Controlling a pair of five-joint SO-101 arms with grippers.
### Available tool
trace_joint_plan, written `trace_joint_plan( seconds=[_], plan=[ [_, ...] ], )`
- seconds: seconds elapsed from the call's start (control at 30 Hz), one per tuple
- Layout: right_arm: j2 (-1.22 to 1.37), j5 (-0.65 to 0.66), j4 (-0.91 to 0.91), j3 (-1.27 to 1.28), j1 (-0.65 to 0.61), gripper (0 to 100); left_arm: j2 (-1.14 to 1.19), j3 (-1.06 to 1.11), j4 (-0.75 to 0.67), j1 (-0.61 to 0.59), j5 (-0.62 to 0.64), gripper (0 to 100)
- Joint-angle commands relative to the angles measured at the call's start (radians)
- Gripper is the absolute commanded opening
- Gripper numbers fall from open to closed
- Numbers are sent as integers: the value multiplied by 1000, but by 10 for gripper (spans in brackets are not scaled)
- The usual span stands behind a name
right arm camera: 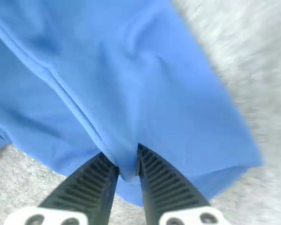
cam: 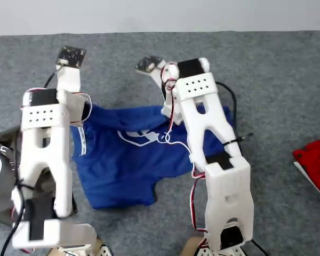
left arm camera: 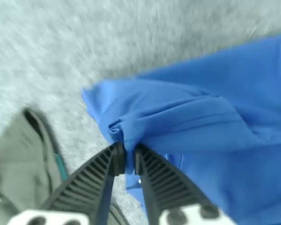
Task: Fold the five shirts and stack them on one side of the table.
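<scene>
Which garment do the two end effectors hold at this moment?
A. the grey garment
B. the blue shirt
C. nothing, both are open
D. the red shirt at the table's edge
B. In the wrist views, the left end effector and the right end effector are each shut on a fold of the blue shirt.

The blue shirt is smooth, matt cloth with stitched seams. The table has a grey, fuzzy, rough felt-like covering. The left arm and right arm have matt white plastic shells. The left gripper and right gripper are black ribbed plastic. The red shirt at the right edge is matt cloth.
</scene>
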Motion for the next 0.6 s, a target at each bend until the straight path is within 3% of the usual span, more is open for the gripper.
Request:
trace_joint_plan(
  seconds=[0.0,0.17,0.57],
  plan=[
    [-168,14,47,-48,2,12,-150,-50,23,6,0,6],
    [-323,35,47,23,5,12,-310,-48,25,6,0,6],
    [-788,207,45,554,42,12,-583,-42,25,6,0,6]
  ],
)
